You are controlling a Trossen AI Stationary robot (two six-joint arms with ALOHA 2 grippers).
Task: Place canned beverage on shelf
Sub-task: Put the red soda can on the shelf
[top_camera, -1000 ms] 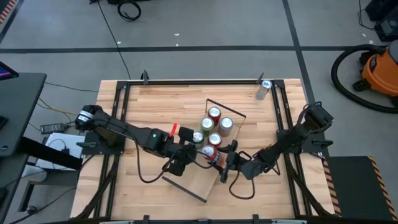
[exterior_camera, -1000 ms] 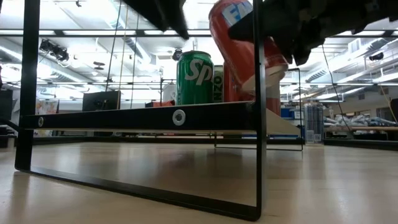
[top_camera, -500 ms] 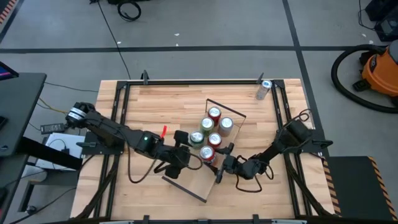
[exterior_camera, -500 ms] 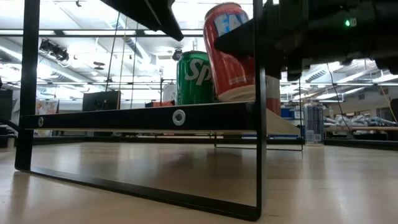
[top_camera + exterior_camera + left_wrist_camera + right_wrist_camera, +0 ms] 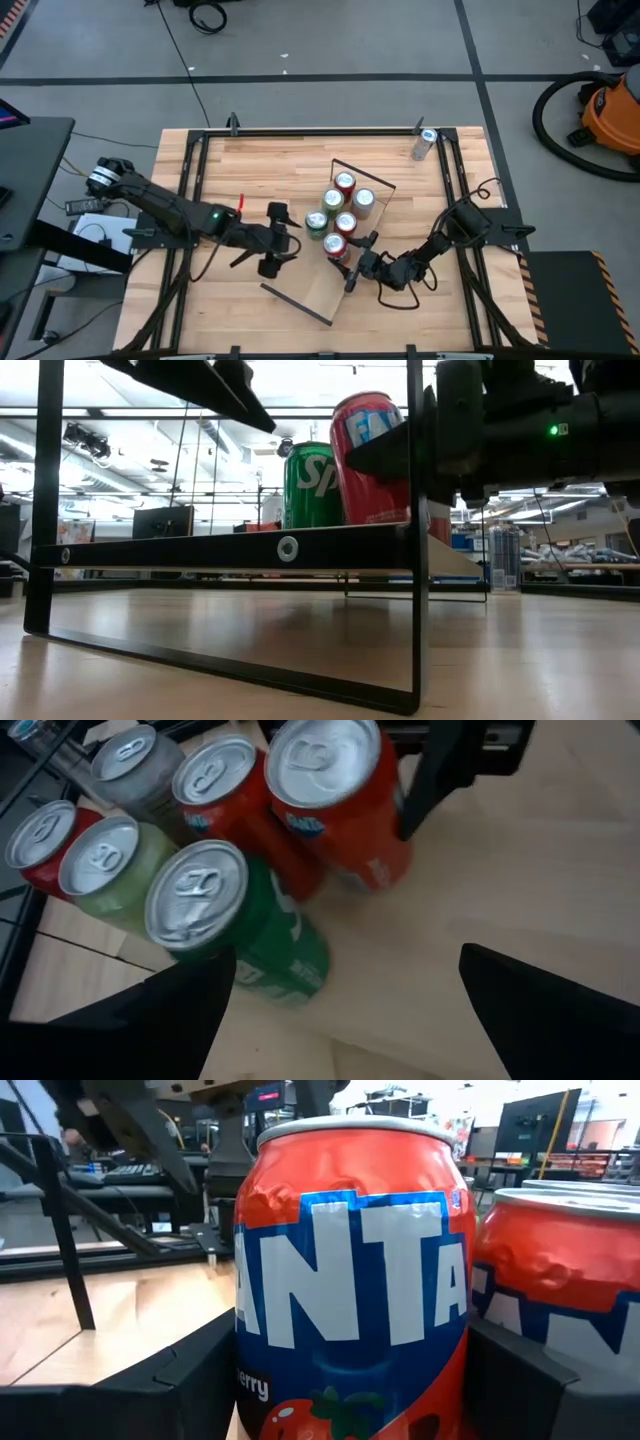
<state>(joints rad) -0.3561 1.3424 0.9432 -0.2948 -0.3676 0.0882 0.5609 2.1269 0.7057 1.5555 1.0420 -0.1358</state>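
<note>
The shelf (image 5: 303, 285) is a light-wood board with a black wire frame, lying slantwise on the table; the low view shows its front edge (image 5: 200, 548). Several cans stand on it in a cluster, among them a green can (image 5: 240, 920). The red Fanta can (image 5: 335, 245) stands at the cluster's near end, and my right gripper (image 5: 350, 262) is shut on it. My left gripper (image 5: 280, 240) hangs open to the left of the cluster, above the board, with nothing between its fingers. My right gripper pinches the red can's side wall (image 5: 255, 1350) between its two fingers (image 5: 190, 1375), about halfway up. The fingers lie level and come from the table's right and near side. The can stands about upright with its base on the shelf board (image 5: 372, 520). Its wall shows dents.
A silvery can (image 5: 424, 143) stands alone at the table's far right corner. Black rails (image 5: 195, 190) run along the table's left and right sides. The near half of the shelf board is bare. An orange vacuum (image 5: 605, 110) stands on the floor beyond the right edge.
My right gripper has come down with the red can and tipped it from a clear lean to about upright, so that its base now rests on the shelf. My left gripper has drawn back toward the table's left edge, away from the cans, staying open.
</note>
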